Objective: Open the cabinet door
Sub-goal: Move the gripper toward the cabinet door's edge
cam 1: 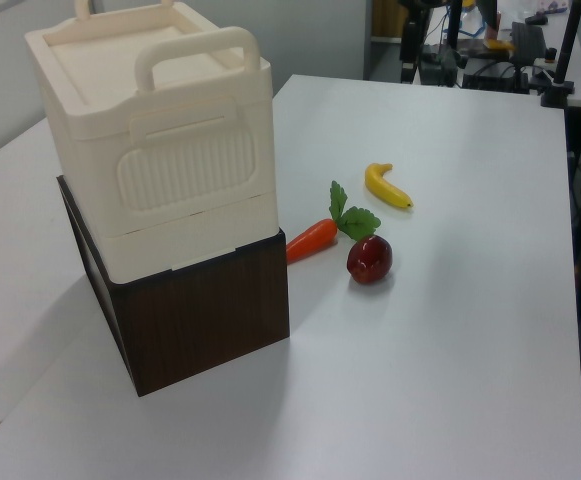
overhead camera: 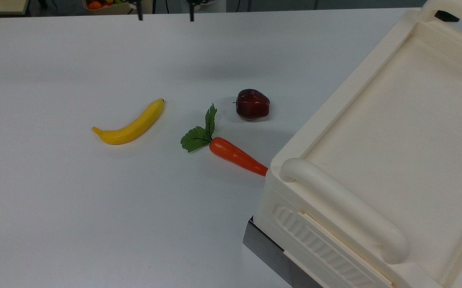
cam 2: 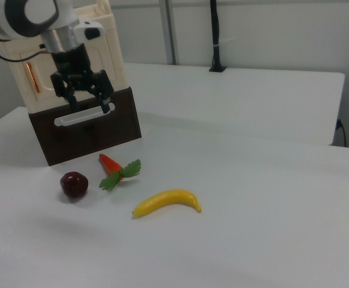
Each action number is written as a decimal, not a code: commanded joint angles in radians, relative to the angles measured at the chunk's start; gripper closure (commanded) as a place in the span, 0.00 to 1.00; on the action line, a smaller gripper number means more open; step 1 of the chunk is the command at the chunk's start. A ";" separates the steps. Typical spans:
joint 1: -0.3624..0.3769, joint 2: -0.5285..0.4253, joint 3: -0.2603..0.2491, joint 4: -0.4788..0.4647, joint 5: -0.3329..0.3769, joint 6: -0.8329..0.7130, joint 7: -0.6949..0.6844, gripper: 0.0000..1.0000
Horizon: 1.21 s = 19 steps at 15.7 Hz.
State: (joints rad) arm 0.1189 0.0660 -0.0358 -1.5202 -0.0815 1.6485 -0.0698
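The large cream cabinet [overhead camera: 395,132] stands on a dark brown base [cam 1: 205,320] at the top view's right. Its door [cam 2: 112,60] faces the right view's camera, shut flat, with a copper strip [cam 2: 32,77] at the right view's left edge; my arm hides much of it there. My gripper [overhead camera: 165,17] hangs open over the far table edge in the top view, well away from the cabinet. In the right view the gripper [cam 2: 90,105] overlaps the cabinet's lower front, its black fingers [cam 2: 107,103] spread with nothing between them.
A yellow banana [overhead camera: 131,124], a carrot with green leaves [overhead camera: 235,155] and a dark red apple [overhead camera: 252,104] lie on the white table [overhead camera: 75,208] beside the cabinet. The carrot's tip lies just short of the base's front. A white handle [cam 2: 81,117] crosses the brown base.
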 commanded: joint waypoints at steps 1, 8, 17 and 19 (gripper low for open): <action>0.077 0.003 0.033 0.014 0.014 0.100 -0.019 0.00; 0.221 0.052 0.046 0.011 0.088 0.370 -0.012 0.00; 0.252 0.144 0.126 0.012 0.077 0.666 0.004 0.00; 0.251 0.181 0.128 0.014 0.082 0.756 -0.001 0.00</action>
State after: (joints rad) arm 0.3735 0.1910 0.0835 -1.5158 -0.0087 2.2877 -0.0692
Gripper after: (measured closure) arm 0.000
